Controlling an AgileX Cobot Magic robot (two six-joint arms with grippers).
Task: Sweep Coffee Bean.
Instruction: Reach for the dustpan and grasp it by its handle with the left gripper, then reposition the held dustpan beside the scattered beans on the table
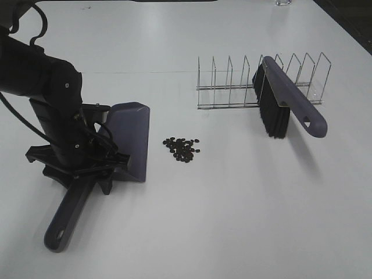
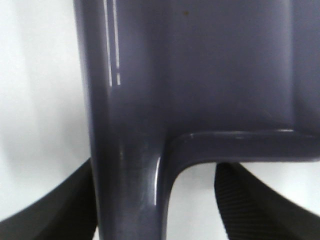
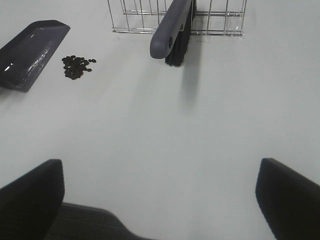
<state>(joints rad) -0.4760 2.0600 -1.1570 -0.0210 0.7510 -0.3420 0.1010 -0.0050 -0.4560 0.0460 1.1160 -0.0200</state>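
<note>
The coffee bean (image 1: 183, 148) pile, small and dark, lies on the white table just right of the purple-grey dustpan (image 1: 131, 136); the right wrist view shows the beans (image 3: 76, 66) and the pan (image 3: 30, 52) too. My left gripper (image 1: 87, 168) straddles the dustpan's handle (image 1: 70, 218). In the left wrist view the handle (image 2: 130, 190) stands between the fingers (image 2: 260, 205), touching one, with a strip of table showing before the other. The brush (image 1: 290, 104) leans in the wire rack, bristles down. My right gripper (image 3: 160, 200) hangs open over bare table, holding nothing.
A wire rack (image 1: 232, 87) with several dividers stands at the back right and holds the brush (image 3: 172, 30); the same rack (image 3: 130, 20) shows in the right wrist view. The table's dark edge (image 1: 354, 23) runs along the far right.
</note>
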